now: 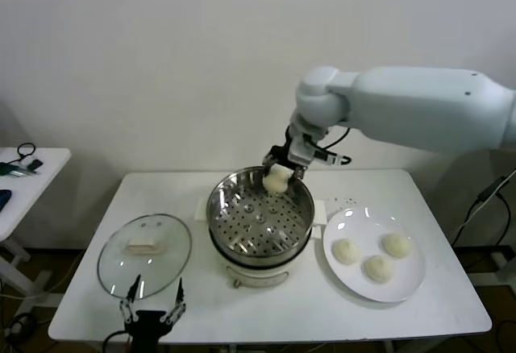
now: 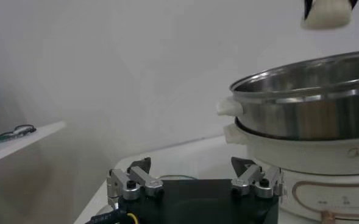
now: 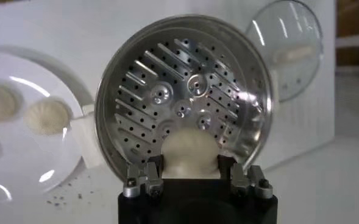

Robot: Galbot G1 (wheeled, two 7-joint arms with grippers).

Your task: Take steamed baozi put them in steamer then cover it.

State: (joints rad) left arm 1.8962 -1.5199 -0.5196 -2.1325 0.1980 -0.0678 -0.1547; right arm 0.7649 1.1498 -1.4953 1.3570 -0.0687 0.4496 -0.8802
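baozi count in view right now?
4. Three baozi sit on the white plate: at and. The fourth is held by the right gripper above the steamer. None visible inside.

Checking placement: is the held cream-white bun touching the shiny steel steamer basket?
Apart. The left wrist view shows the bun hanging clear above the steamer basket rim.

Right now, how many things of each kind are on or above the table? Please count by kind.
Baozi on the plate: 3
Baozi held above the steamer: 1
Steamer: 1
Glass cover: 1
Plate: 1
Total: 7
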